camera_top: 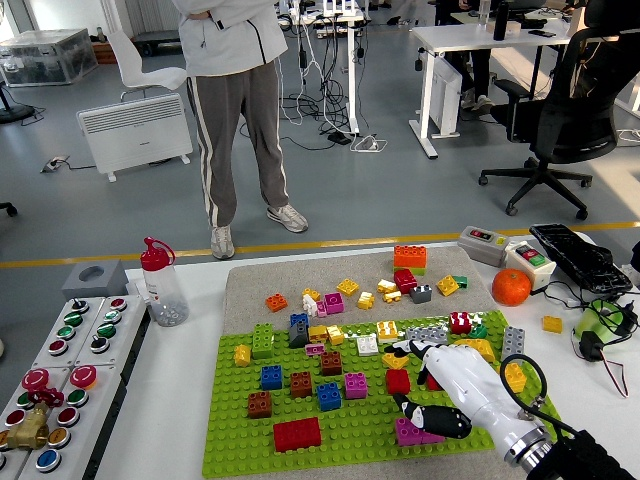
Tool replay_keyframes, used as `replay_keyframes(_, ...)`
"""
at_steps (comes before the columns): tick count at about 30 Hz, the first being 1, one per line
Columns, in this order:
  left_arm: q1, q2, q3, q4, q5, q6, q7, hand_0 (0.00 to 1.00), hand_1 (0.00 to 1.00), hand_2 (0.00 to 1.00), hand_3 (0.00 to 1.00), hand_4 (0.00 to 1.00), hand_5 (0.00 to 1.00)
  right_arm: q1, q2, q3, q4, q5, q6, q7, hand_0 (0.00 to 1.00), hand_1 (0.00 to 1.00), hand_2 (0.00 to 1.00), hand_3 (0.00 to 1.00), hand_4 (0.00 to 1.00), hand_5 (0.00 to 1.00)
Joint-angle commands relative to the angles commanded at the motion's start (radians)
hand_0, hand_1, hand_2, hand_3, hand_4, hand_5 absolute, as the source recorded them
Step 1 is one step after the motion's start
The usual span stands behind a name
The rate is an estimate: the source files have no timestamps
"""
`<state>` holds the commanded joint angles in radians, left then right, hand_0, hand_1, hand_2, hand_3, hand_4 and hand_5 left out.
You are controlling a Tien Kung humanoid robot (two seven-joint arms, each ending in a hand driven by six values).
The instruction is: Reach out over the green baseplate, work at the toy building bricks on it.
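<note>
Here, your right hand (432, 385) hovers over the green baseplate (345, 430), fingers loosely spread, gripping nothing, beside the red brick (398, 381). Left of the baseplate, a red-capped clear bottle (160, 283) holds small grey bits.

The scene is bright and evenly lit, with soft, diffuse light from overhead. Shadows are faint: a weak one lies under the right hand (445, 385) on the green baseplate (240, 440), just below its fingers (420, 412). The hand's white shell shows a mild sheen without blown-out glare. The grey floor (400, 190) far beyond the fingers carries pale reflections. Focus is sharp across the desk (180, 400) and the bricks near the fingers; the far room is slightly softer. The hand shows no clear motion blur. Straight lines bend slightly toward the frame's edges.
</note>
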<state>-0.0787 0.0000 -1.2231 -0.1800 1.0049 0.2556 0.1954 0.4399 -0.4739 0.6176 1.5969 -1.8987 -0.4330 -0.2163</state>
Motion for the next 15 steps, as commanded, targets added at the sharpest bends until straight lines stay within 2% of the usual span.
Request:
replay_keyframes(3, 0.001, 0.0, 0.001, 0.0, -0.001, 0.0, -0.001, 0.666, 0.608, 0.554, 0.455, 0.241, 0.998, -0.004, 0.011, 0.004, -0.011, 0.062, -0.024, 0.028, 0.842, 0.82, 0.887, 0.873, 0.656, 0.234)
replay_keyframes(6, 0.0, 0.0, 0.002, 0.0, -0.003, -0.001, -0.002, 0.665, 0.608, 0.553, 0.453, 0.241, 0.998, -0.029, 0.023, 0.044, -0.009, 0.165, -0.045, 0.089, 0.842, 0.82, 0.887, 0.873, 0.656, 0.234)
replay_keyframes(7, 0.0, 0.0, 0.002, 0.0, -0.004, -0.001, -0.003, 0.665, 0.608, 0.553, 0.453, 0.241, 0.998, -0.04, 0.027, 0.063, -0.004, 0.198, -0.045, 0.114, 0.859, 0.831, 0.892, 0.889, 0.628, 0.254)
replay_keyframes(12, -0.005, 0.001, 0.002, 0.0, -0.004, -0.001, -0.004, 0.665, 0.608, 0.553, 0.453, 0.241, 0.998, -0.095, 0.045, 0.172, 0.036, 0.378, -0.009, 0.245, 0.859, 0.831, 0.892, 0.889, 0.628, 0.254)
replay_keyframes(13, -0.005, 0.002, 0.001, 0.0, -0.004, -0.001, -0.004, 0.665, 0.606, 0.553, 0.45, 0.242, 0.998, -0.109, 0.049, 0.2, 0.044, 0.418, 0.008, 0.276, 0.805, 0.791, 0.828, 0.823, 0.589, 0.288)
replay_keyframes(15, -0.007, 0.002, 0.001, 0.0, -0.003, 0.0, -0.004, 0.665, 0.606, 0.553, 0.45, 0.242, 0.998, -0.132, 0.058, 0.254, 0.049, 0.495, 0.044, 0.329, 0.805, 0.791, 0.828, 0.823, 0.589, 0.288)
